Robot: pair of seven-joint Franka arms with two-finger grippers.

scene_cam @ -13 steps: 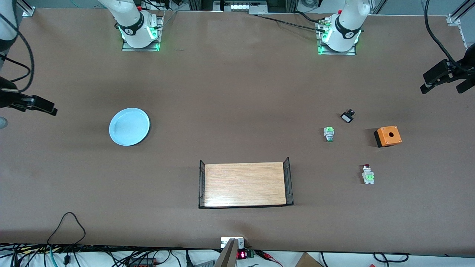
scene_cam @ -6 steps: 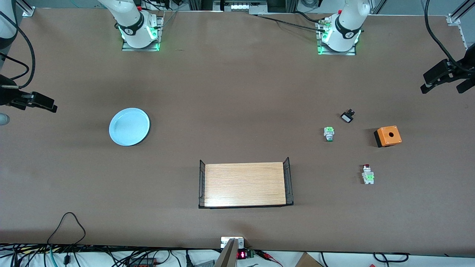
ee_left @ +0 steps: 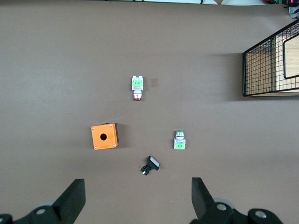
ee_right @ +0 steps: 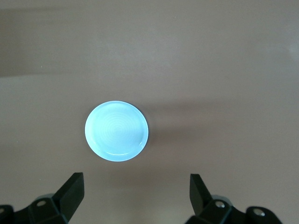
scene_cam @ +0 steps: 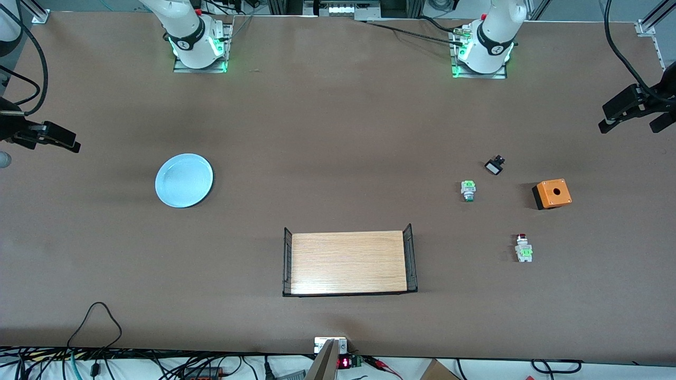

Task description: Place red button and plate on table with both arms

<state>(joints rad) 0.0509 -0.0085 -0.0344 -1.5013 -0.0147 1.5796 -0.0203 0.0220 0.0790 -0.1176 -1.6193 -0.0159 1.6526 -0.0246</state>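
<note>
The pale blue plate (scene_cam: 184,180) lies flat on the brown table (scene_cam: 338,132) toward the right arm's end; it also shows in the right wrist view (ee_right: 117,131). The red button (scene_cam: 523,248) lies on its side on the table toward the left arm's end, nearer to the front camera than the orange box; it also shows in the left wrist view (ee_left: 137,87). My right gripper (scene_cam: 58,138) (ee_right: 135,193) is open and empty, high over the table's edge beside the plate. My left gripper (scene_cam: 628,113) (ee_left: 135,203) is open and empty, high over the left arm's end of the table.
A green-and-silver switch (scene_cam: 468,190), a small black part (scene_cam: 495,165) and an orange box with a hole (scene_cam: 552,193) lie near the red button. A light-wood tray with black wire ends (scene_cam: 348,262) stands mid-table, nearer to the front camera. Cables run along the front edge.
My right gripper has drifted a little toward the robots' side of the table, away from the plate. The left gripper, the plate and the red button have not moved.
</note>
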